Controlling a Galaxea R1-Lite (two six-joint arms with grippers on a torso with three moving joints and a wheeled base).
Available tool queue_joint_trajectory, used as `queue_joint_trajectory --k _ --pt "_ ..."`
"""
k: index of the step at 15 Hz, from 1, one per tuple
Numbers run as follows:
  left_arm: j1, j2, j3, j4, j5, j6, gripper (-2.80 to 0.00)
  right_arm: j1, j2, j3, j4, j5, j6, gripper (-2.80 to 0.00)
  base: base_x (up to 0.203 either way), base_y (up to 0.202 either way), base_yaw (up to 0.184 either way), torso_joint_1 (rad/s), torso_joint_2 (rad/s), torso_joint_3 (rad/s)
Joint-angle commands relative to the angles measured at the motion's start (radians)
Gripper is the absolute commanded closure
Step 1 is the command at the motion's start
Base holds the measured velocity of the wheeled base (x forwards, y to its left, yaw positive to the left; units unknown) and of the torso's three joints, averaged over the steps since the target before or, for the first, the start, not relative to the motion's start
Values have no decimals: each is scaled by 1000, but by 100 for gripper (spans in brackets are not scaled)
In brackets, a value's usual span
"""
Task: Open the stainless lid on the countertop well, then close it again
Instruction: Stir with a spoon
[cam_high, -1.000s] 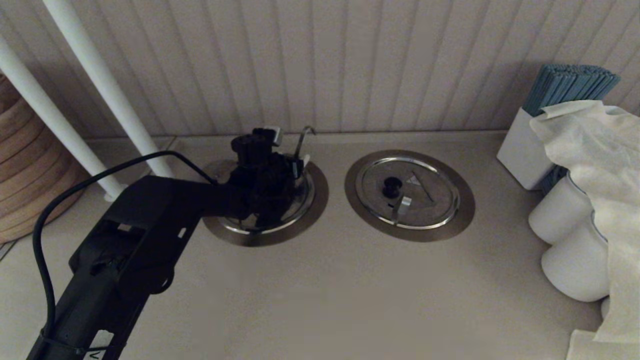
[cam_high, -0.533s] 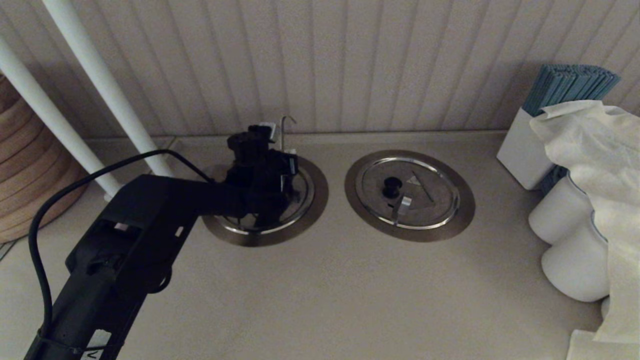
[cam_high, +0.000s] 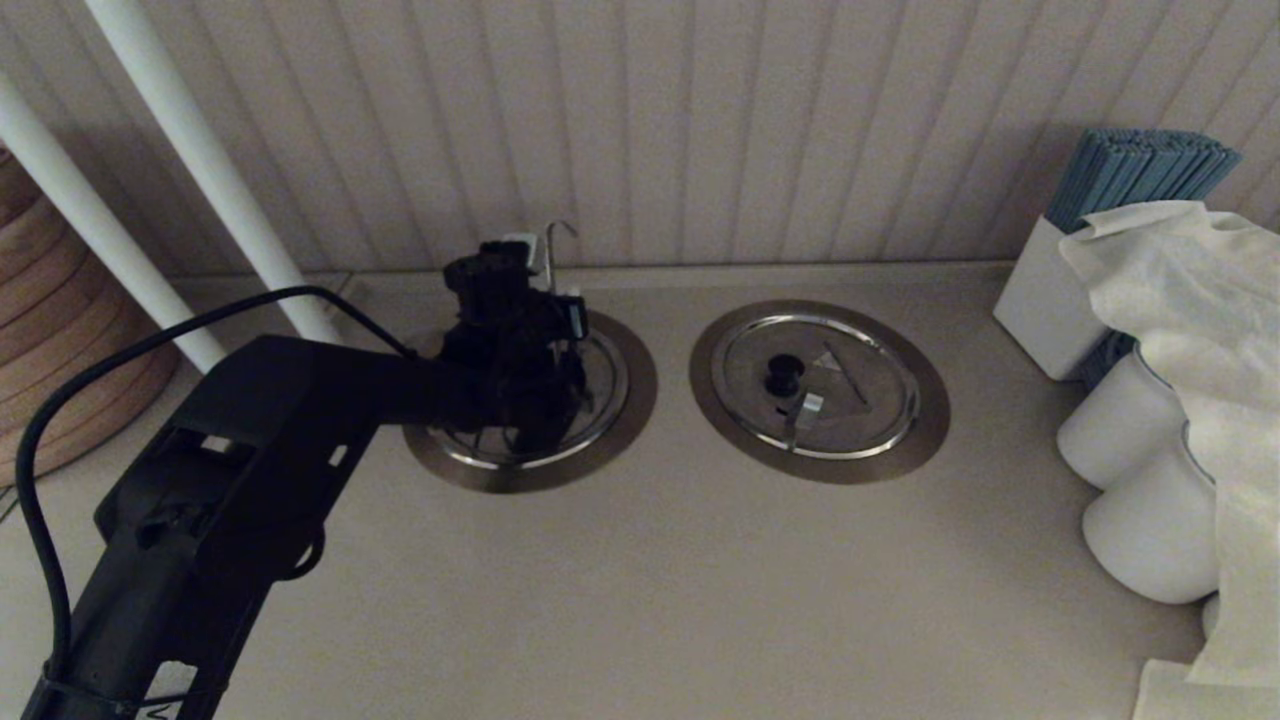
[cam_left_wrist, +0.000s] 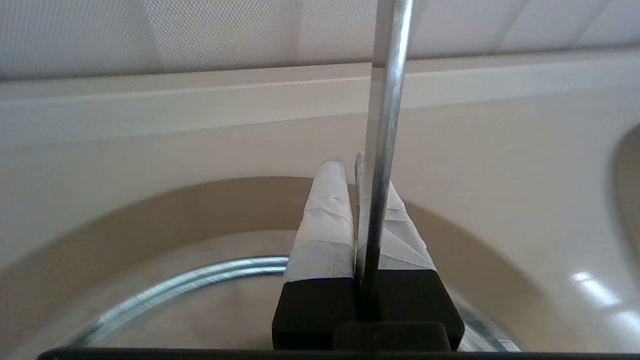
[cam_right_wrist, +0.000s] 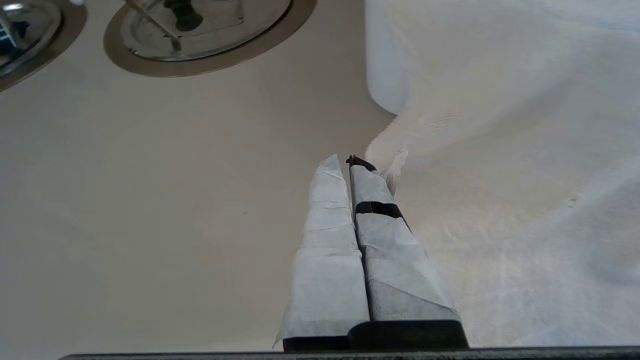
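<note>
Steel rod (cam_left_wrist: 382, 150) is clamped between the left gripper (cam_left_wrist: 357, 175) fingers above the well (cam_high: 640, 385). The lid (cam_high: 600, 385) appears mid-cycle; opening or closing cannot be determined. The right gripper (cam_right_wrist: 345, 167), pressed together and empty, sits well apart.

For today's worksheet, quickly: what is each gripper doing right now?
Left gripper: shut on the tall thin hooked steel rod, over the round steel-ringed countertop well.
Right gripper: shut, holding nothing, beside the white cloth.

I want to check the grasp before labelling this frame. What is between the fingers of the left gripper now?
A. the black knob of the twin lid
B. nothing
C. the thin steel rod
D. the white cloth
C: the left gripper is shut on the thin steel rod, which runs up between its taped fingers.
</note>
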Motion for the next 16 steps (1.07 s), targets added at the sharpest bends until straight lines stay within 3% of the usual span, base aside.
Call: queue_joint_trajectory --k 1,5,8,12,14,16 --pt "-4 -35 27 -5 0 -14 0 0 1 0 0 0 0 0 0 0 0 0 0 0" --pt "-6 -120 146 -1 -10 -66 0 0 0 0 0 0 -1 0 0 0 0 0 0 0" --pt "7 -147 171 33 -20 -59 0 0 1 0 0 0 0 0 0 0 0 0 0 0" --pt "70 -254 219 184 -148 -58 0 0 1 0 0 0 0 0 0 0 0 0 0 0" --pt "91 -288 218 342 -212 -49 0 0 1 0 0 0 0 0 0 0 0 0 0 0" --pt "105 -293 215 360 -225 -43 0 0 1 0 0 0 0 0 0 0 0 0 0 0"
